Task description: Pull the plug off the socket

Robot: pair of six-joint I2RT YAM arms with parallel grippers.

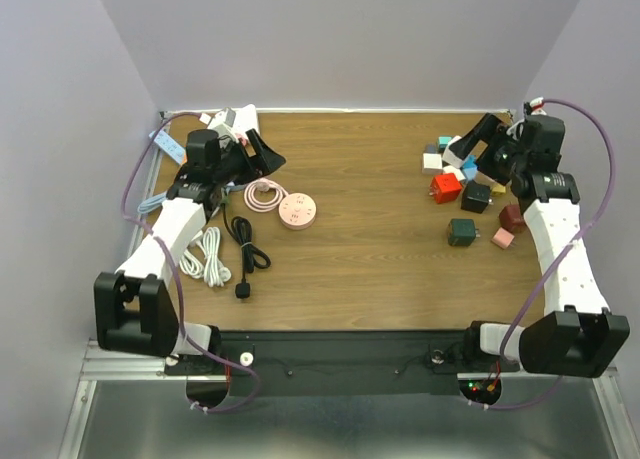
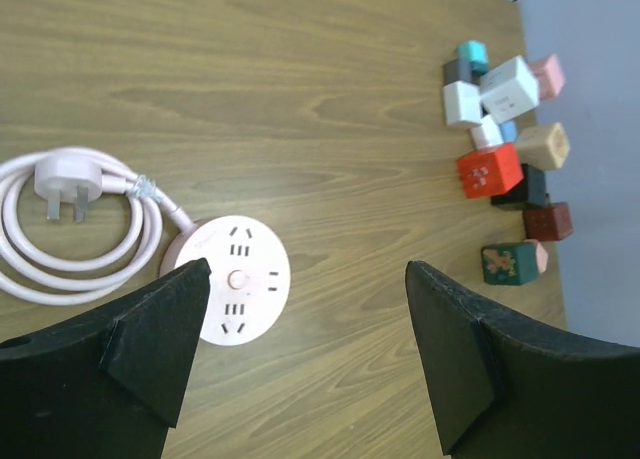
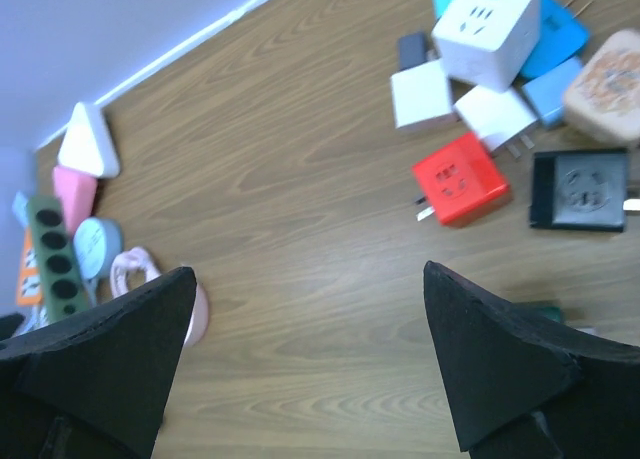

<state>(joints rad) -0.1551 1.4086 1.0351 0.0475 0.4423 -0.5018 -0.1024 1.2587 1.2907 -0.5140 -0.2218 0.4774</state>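
Observation:
A round pink socket (image 1: 298, 211) lies flat on the wooden table, left of centre. Its pink cable is coiled beside it (image 1: 262, 195). In the left wrist view the socket face (image 2: 232, 279) shows empty slots, and the cable's own pink plug (image 2: 58, 184) lies loose on the table with its pins showing. No plug shows in the socket. My left gripper (image 1: 262, 157) is open and empty, above and behind the socket (image 2: 308, 299). My right gripper (image 1: 470, 139) is open and empty at the far right, over the adapter pile (image 3: 308, 289). The socket's edge shows in the right wrist view (image 3: 199, 315).
Several cube adapters lie at the right: a red one (image 1: 446, 188), a dark green one (image 1: 461, 231), a black one (image 3: 580, 189), a white one (image 3: 488, 24). A black cable (image 1: 245, 251) and white cables (image 1: 205, 257) lie front left. Power strips (image 1: 235, 124) sit at the back left.

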